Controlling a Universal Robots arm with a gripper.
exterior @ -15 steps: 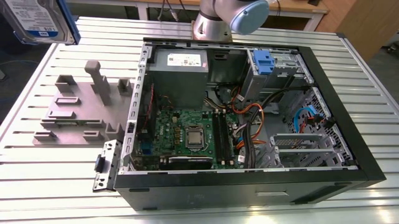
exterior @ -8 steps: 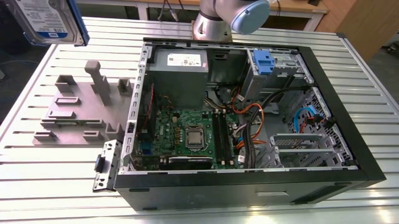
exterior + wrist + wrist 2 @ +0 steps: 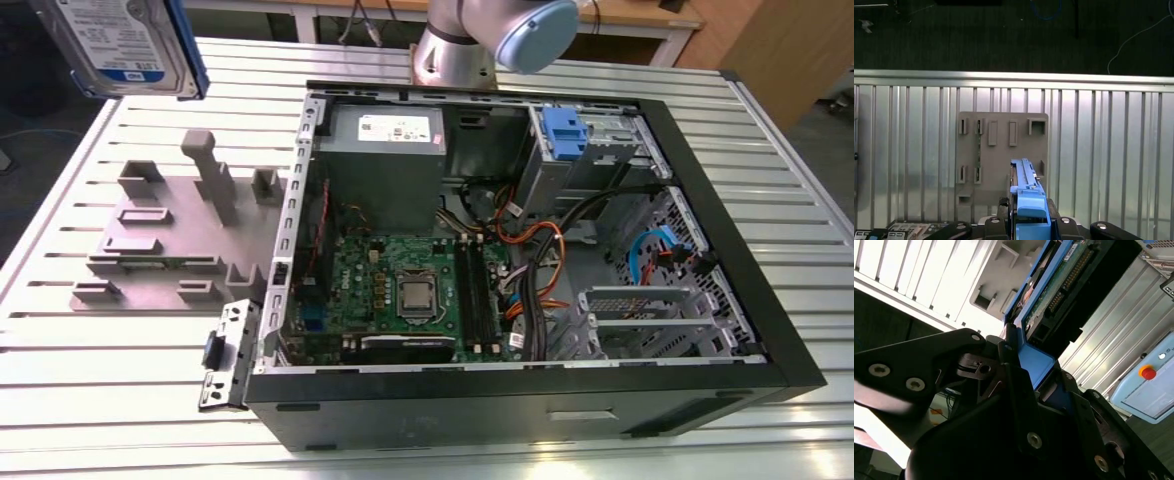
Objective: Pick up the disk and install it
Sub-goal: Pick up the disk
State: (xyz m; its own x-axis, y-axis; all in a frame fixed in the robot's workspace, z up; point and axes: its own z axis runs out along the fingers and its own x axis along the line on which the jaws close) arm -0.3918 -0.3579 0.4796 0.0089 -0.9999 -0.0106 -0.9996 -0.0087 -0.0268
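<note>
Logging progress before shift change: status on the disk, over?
Hand shut on the disk by its blue rail. Disk aloft near the grey fixture, outside the open case. Cables lie beside the drive cage.

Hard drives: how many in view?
1. The hard drive is held in the gripper at the exterior view's upper left, outside the computer case. Others may be hidden inside it.

Hand (image 3: 1030,371) up high, facing down, w/ fingers (image 3: 1010,360) clamped on disk (image 3: 127,45) edges.

An open computer case (image 3: 534,400) (motherboard (image 3: 400,285) exposed) lies beside a grey fixture (image 3: 174,240).
</note>
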